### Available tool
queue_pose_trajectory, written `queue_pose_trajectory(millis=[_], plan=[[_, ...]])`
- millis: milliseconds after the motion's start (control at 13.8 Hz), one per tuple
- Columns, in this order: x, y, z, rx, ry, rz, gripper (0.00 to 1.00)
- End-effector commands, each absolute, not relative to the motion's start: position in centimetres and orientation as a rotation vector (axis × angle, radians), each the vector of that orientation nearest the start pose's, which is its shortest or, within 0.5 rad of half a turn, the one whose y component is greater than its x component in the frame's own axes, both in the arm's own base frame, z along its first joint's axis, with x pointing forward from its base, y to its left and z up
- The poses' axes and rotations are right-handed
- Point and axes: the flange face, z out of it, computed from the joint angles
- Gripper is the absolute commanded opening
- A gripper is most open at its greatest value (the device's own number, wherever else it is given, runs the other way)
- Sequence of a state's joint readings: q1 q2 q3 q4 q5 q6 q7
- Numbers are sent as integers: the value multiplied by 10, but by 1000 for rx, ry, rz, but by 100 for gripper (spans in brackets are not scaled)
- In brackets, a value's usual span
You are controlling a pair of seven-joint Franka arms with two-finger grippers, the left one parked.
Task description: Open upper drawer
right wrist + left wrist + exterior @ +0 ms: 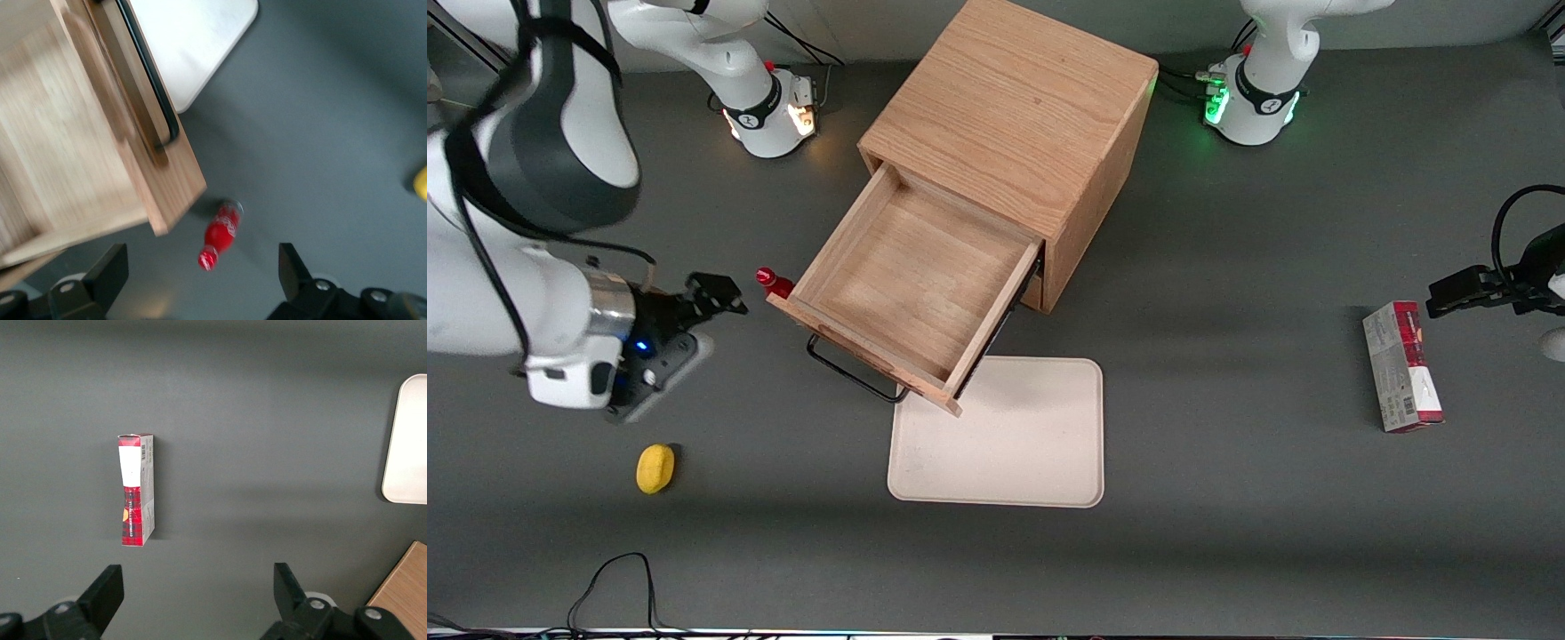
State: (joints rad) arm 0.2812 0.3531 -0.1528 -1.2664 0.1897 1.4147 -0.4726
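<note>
red bottle [774,282] half hidden by upper drawer [907,284], lower drawer unseen

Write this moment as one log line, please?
upper drawer: pulled out, empty | gripper: open, clear of black handle, above red bottle | task: appears done

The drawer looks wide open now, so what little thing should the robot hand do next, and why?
Probably lift the hand up and away. The upper drawer is already pulled far out of the cabinet, showing its bare wooden floor, and the open hand has nothing in it, beside the drawer's corner. A small red bottle stands on the table right there, so going up seems safest.
</note>
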Motion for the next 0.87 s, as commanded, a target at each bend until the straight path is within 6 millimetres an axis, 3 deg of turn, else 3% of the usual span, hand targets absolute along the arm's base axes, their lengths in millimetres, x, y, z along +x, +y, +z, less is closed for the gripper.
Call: queue_pose_trajectory(millis=[0, 73, 218, 436, 582, 800], plan=[[561, 91, 538, -2915, -689, 214, 100], [556, 83, 537, -2981, -523, 206, 100], [558, 81, 537, -3023, -375, 218, 100], [559, 57, 548, -3040, -318, 176, 100], [556, 41, 566, -3041, -278, 121, 100], [551, 43, 572, -3042, -291, 106, 100]])
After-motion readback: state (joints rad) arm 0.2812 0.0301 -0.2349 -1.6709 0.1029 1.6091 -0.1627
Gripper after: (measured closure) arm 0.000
